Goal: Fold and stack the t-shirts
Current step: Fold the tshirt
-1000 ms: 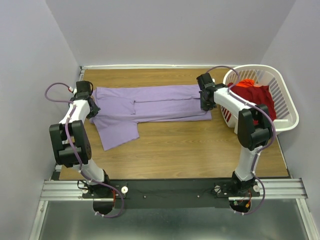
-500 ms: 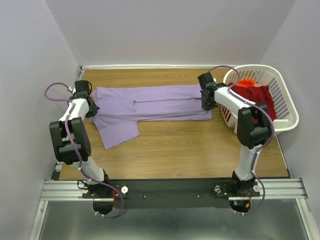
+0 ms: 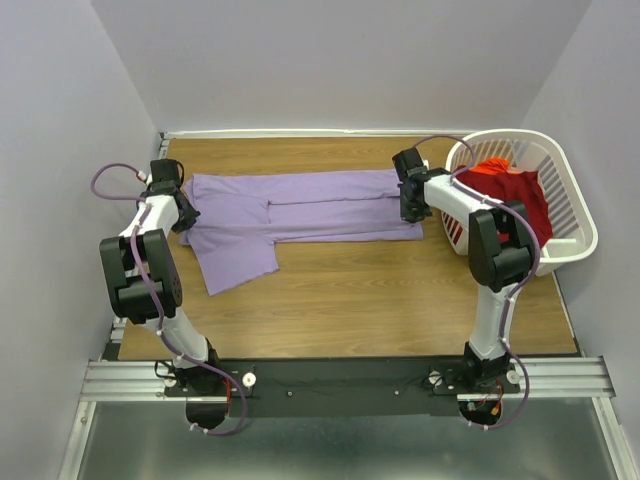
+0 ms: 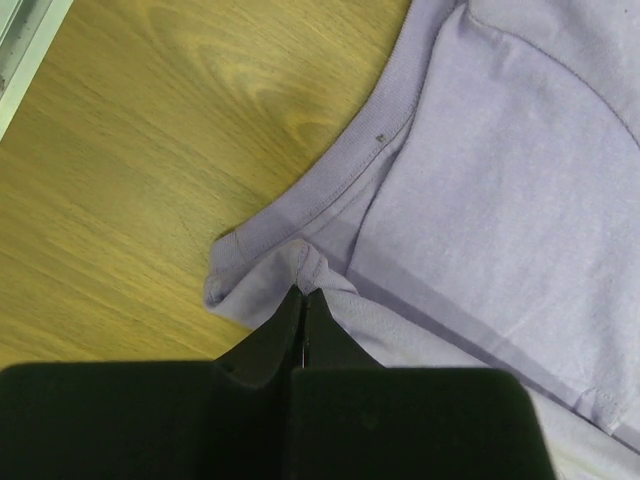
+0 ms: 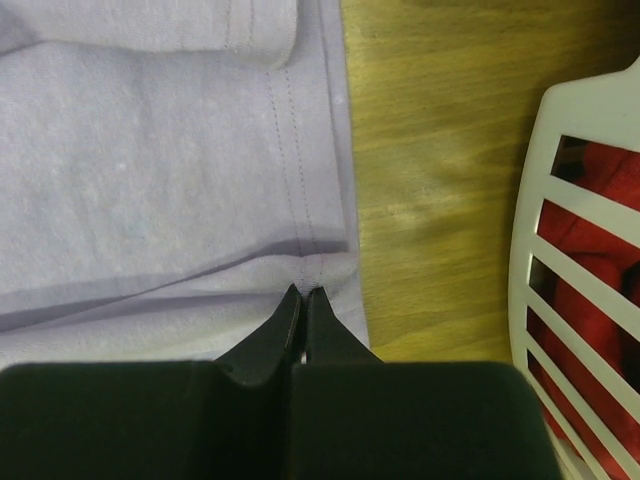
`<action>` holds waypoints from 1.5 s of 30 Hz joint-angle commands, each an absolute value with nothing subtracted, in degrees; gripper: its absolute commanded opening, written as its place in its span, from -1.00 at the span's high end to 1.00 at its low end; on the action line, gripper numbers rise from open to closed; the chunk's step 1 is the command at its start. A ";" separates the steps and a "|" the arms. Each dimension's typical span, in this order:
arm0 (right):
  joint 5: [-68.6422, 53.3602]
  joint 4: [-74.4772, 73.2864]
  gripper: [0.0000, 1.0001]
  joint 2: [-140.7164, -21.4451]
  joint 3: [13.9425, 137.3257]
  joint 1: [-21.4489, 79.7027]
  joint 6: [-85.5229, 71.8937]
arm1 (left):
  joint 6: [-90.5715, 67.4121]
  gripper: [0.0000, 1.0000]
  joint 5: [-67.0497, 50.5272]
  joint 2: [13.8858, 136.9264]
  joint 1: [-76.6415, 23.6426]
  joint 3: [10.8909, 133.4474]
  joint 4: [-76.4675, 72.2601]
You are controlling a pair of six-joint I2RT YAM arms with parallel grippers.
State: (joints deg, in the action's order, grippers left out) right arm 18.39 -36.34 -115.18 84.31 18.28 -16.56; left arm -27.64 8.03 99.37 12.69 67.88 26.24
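Left end effector (image 4: pixel 303 292) — clenched on a bunched fold of the lavender t-shirt (image 4: pixel 480 200), its ribbed collar just ahead of the tips. Right end effector (image 5: pixel 302 290) is likewise pinched on the stitched hem. Between them the shirt lies on the wood-grain counter (image 3: pixel 400 290), part-folded lengthwise with one sleeve splayed; cross-folds remain. Beyond the right end effector, the deep red t-shirt (image 3: pixel 520 185) sits crumpled in the white slatted laundry basket (image 3: pixel 565 245) — apparently untouched, no stack yet.

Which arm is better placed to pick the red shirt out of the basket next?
Right. Its jaws, pinching the lavender shirt, sit beside the basket holding the red shirt; the left arm is across the table.
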 commanded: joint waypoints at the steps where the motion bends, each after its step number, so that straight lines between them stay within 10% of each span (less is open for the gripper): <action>1: 19.78 -34.72 0.87 -116.37 85.34 17.67 -16.52 | -26.81 0.89 9.40 99.67 13.45 68.99 23.47; 13: 13.10 -34.80 0.07 -107.85 84.38 17.67 -16.35 | -25.14 -0.37 14.15 91.59 13.36 66.71 22.85; 23: 8.00 -34.72 -0.47 -93.88 77.43 17.67 -14.94 | -26.80 -0.38 12.13 78.15 5.81 56.79 32.34; 45: 5.01 -31.03 -0.51 -89.56 70.84 17.75 -14.24 | -36.03 0.10 10.11 86.83 -6.86 44.12 27.25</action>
State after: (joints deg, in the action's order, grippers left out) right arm 6.66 -32.73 -91.11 71.66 17.89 -14.90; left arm -34.20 8.71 85.54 -6.39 45.71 28.62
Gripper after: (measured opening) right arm 0.753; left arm 0.468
